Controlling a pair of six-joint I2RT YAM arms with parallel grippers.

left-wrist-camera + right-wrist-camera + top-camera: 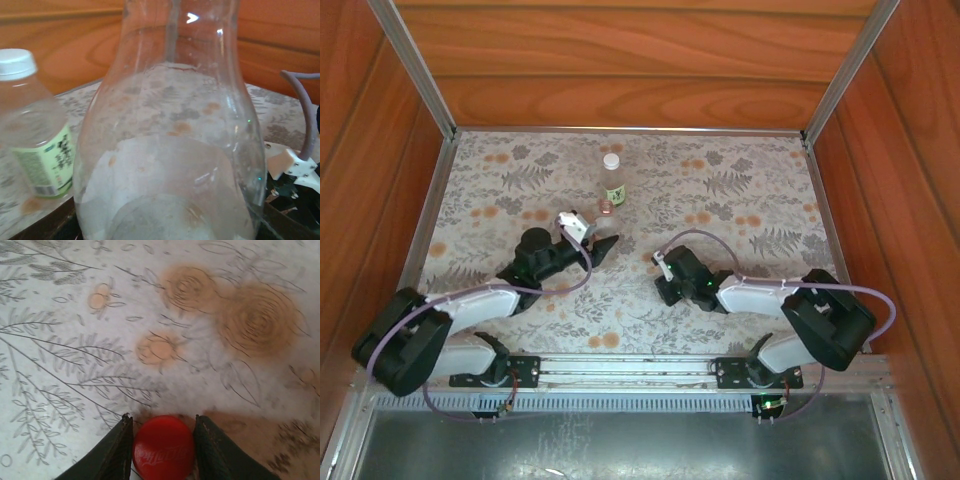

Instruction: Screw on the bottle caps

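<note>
The shorter clear bottle [170, 150] stands upright between the jaws of my left gripper [603, 243], which is shut on its lower body. Its open neck with a reddish band [605, 208] rises above the fingers. Just behind it stands the bottle with the green-yellow label [613, 182], also at the left of the left wrist view [37, 145], with the white cap [15, 62] on it. My right gripper [163, 440] points down at the cloth and is shut on the red cap [163, 449], whose top faces the camera. In the top view the right gripper [668, 272] sits right of the bottles.
A floral cloth [740, 200] covers the table. Wooden walls [620, 60] with metal rails [415, 70] close in the back and both sides. The right arm's grey cable [300, 110] shows beside the held bottle.
</note>
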